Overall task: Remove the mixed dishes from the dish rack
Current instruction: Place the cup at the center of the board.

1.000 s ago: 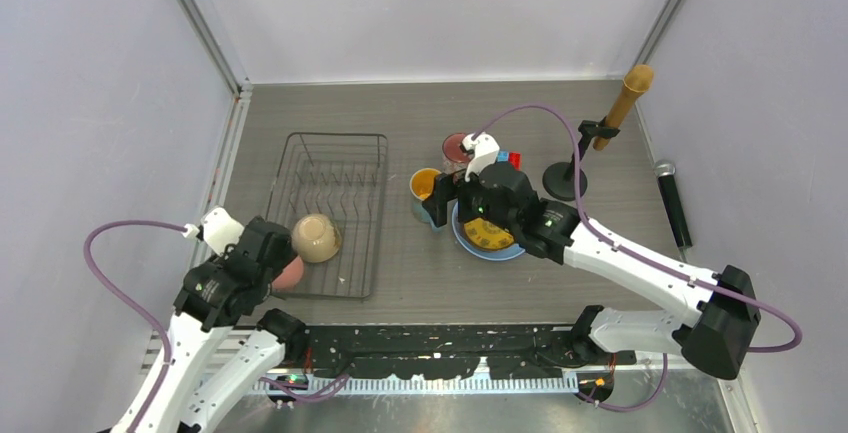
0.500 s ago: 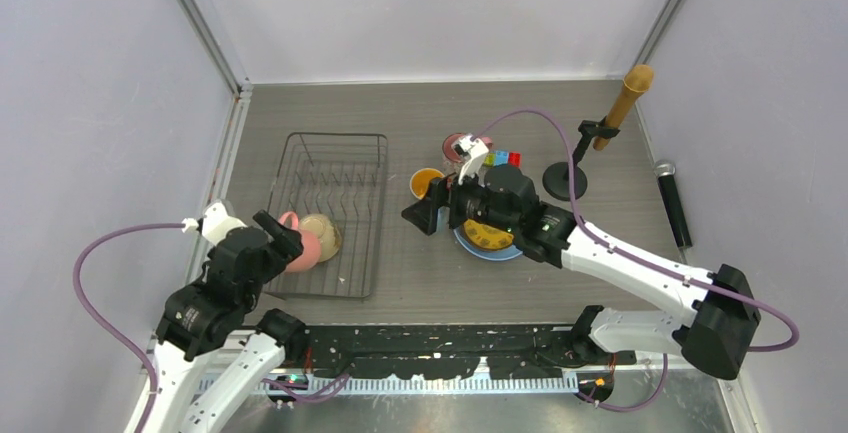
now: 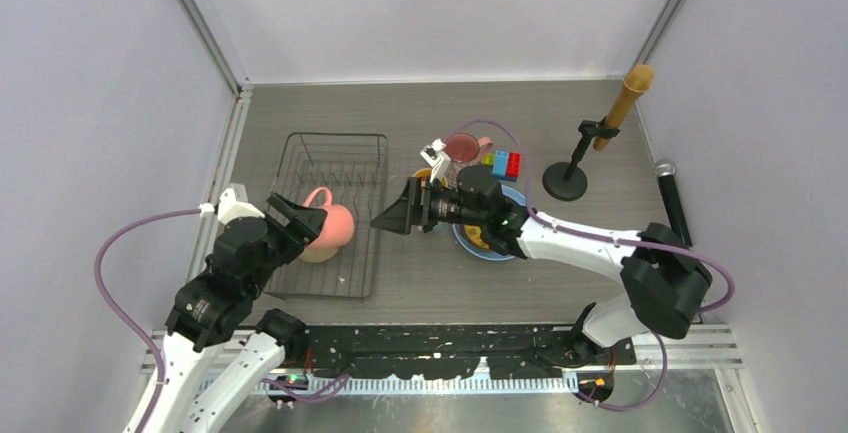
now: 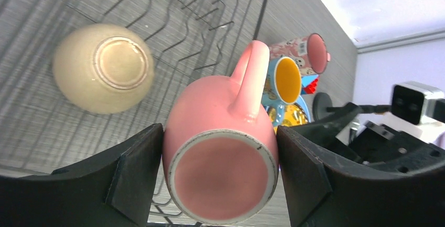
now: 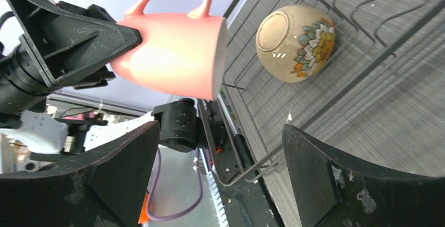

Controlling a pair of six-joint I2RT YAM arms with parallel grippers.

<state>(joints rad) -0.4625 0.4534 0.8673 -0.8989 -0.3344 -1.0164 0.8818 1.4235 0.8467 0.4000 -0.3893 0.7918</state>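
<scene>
My left gripper [image 3: 303, 225] is shut on the pink cup [image 3: 331, 228] and holds it on its side above the near part of the black wire dish rack [image 3: 335, 153]. In the left wrist view the fingers clamp the cup's [image 4: 220, 153] base end, handle pointing away. The beige bowl [image 4: 103, 67] lies upside down in the rack, beside the cup. My right gripper [image 3: 390, 220] is open and empty, just right of the rack and pointing at the cup [image 5: 173, 54] and bowl [image 5: 295, 42]. The light blue plate [image 3: 500, 248] with the yellow plate on it lies under the right arm. No clear glass bowl shows.
The pink patterned mug [image 3: 462, 146] and the blue mug [image 4: 287, 80] with yellow inside stand right of the rack. Coloured toy bricks [image 3: 505, 164] lie behind the plates. A microphone stand [image 3: 567, 181] and a microphone [image 3: 672, 201] are at the right.
My left gripper has taken the pink cup from beside the bowl, lifted it and carried it right over the rack. My right gripper has swung left from the plates to the rack's right edge.
</scene>
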